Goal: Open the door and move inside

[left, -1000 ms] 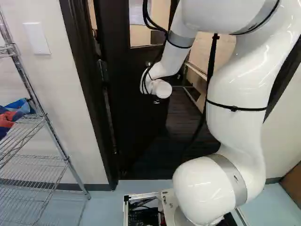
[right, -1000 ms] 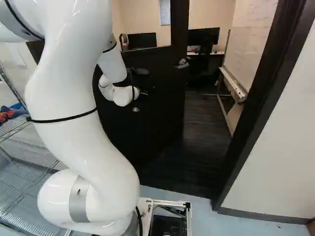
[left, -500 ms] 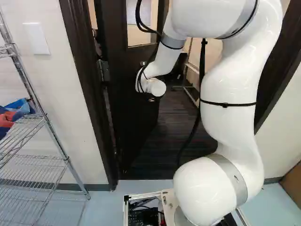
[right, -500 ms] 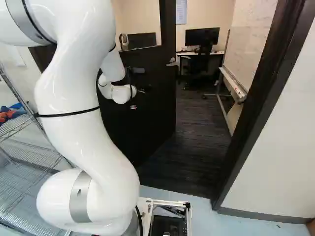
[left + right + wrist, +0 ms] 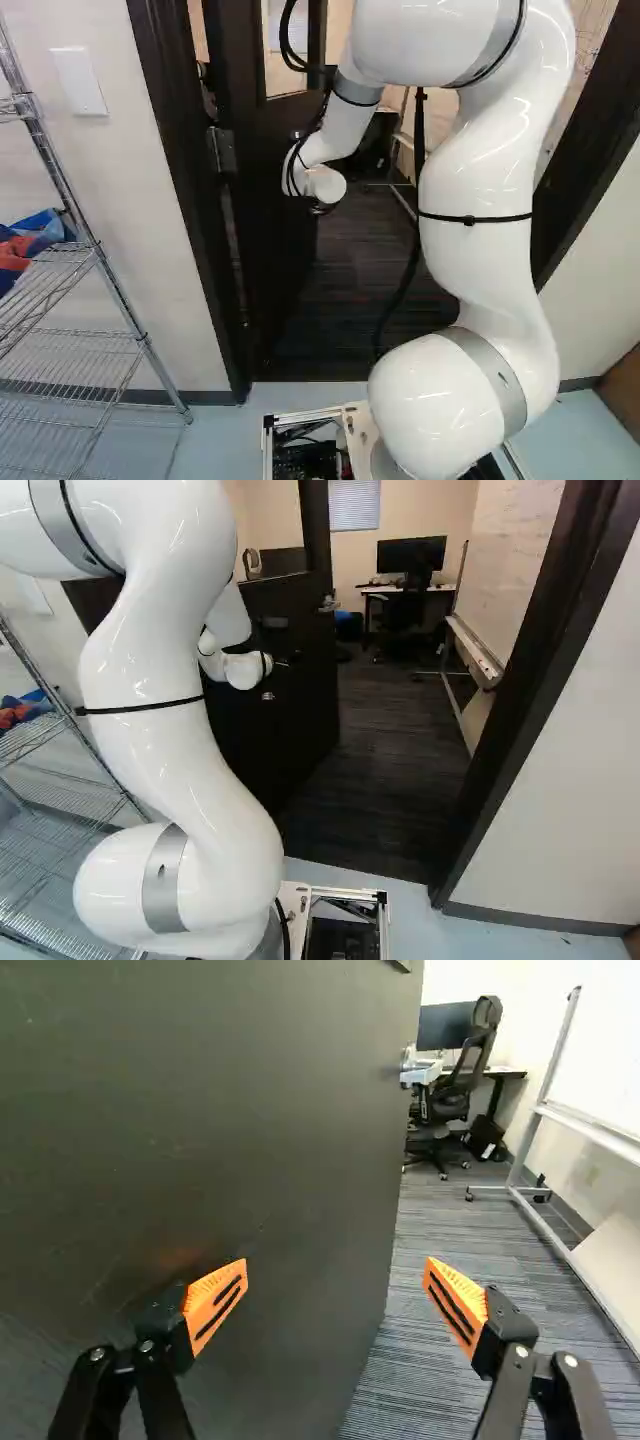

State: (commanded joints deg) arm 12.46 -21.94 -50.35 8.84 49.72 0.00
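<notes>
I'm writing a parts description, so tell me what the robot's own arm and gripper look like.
The arm is glossy white, with rounded tubular segments, grey bands, black straps and black cables. The gripper is black, with jointed links and silvery screws; its orange pads are wedge-shaped with dark stripes.

The bent arm (image 5: 480, 180) reaches ahead, pincer (image 5: 284, 663) spread wide.

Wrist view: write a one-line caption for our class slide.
Open gripper at a dark, swung-open door, with an office chair and a wheeled whiteboard beyond.
</notes>
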